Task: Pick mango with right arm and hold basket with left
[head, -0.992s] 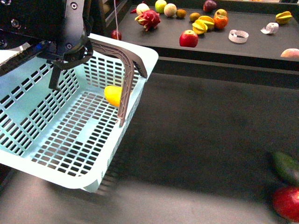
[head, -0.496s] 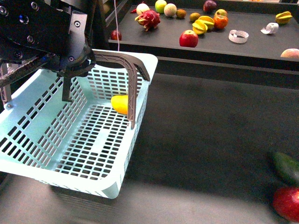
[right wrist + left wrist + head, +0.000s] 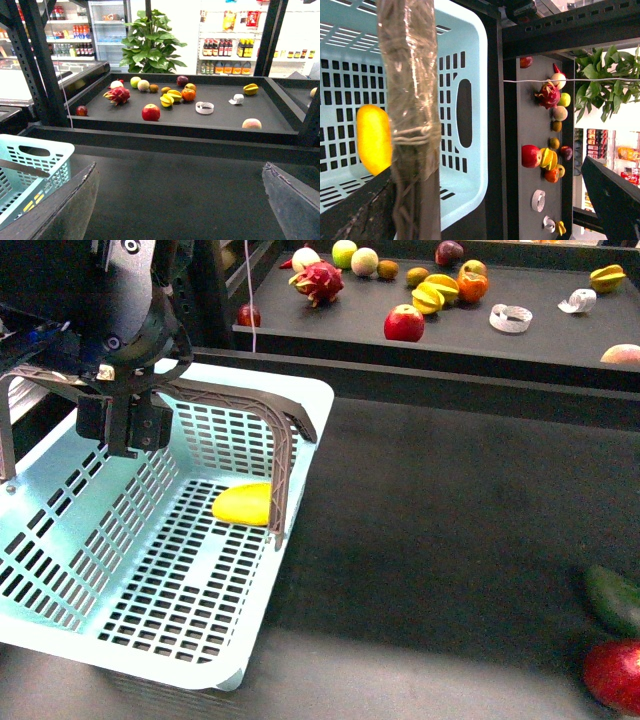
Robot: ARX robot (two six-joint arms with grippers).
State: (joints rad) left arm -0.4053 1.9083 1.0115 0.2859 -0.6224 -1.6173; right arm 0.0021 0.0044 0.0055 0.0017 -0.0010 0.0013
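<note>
The turquoise basket (image 3: 150,570) sits on the dark floor surface, and the left arm (image 3: 125,300) comes down over its far end. The left gripper (image 3: 122,425) opens its fingers (image 3: 150,425) around a grey-brown ribbed handle (image 3: 255,405), so they are not pinching the handle; the left wrist view shows that handle (image 3: 410,120) running straight between them. The mango (image 3: 243,503) lies on the slotted basket floor, below and beyond those fingers, beside the handle's upright leg. The right gripper (image 3: 175,200) shows only its two finger edges spread wide with nothing between them, looking out over the fruit shelf (image 3: 280,112).

Risk, as I judge it: the mango is loose and rounded, so any tilt of the basket could roll it about. The handle may also pivot or slip in a pinch grip and drop one side.
</note>
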